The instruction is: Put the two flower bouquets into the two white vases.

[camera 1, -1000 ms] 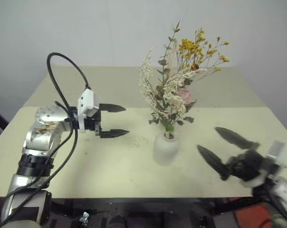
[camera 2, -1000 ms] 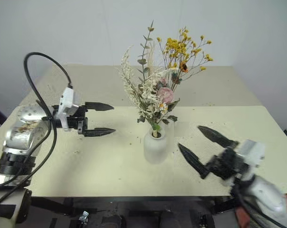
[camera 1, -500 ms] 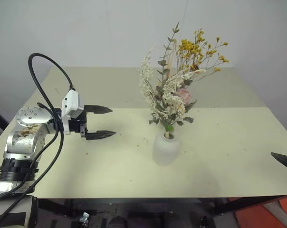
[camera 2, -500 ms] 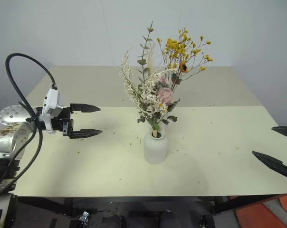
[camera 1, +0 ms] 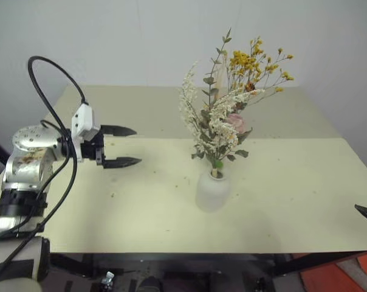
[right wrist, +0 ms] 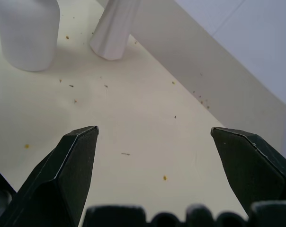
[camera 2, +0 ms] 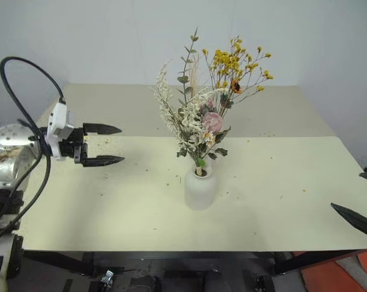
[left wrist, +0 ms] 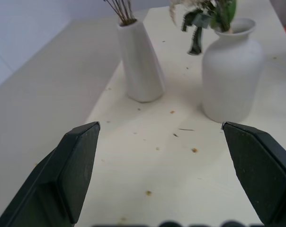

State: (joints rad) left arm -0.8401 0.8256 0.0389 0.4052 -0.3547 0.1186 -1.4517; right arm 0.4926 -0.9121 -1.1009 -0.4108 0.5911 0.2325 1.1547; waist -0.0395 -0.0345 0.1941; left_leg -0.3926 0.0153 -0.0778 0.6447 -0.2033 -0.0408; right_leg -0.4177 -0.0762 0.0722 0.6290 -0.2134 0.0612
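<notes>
With both bouquets standing in their vases mid-table, the cream-white bouquet (camera 2: 192,125) in the squat vase (camera 2: 199,188) and the yellow-orange bouquet (camera 2: 235,70) in the slim vase (left wrist: 139,61), I have pulled my right gripper (camera 2: 361,201) back toward the table's right edge and eased my left gripper (camera 2: 107,145) toward the left edge, both wide open and empty, so the job looks done.

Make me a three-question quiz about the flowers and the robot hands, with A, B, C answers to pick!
1. Where is the cream-white bouquet?
A. lying on the table
B. in the squat vase
C. in a gripper

2. How many white vases stand on the table?
A. two
B. one
C. four

3. How is the left gripper?
A. shut on a stem
B. shut and empty
C. open and empty

Answers:
1 B, its stems go into the squat vase's neck.
2 A, the left wrist view shows the squat vase beside the tall vase.
3 C, its fingers stand apart with nothing between.
</notes>
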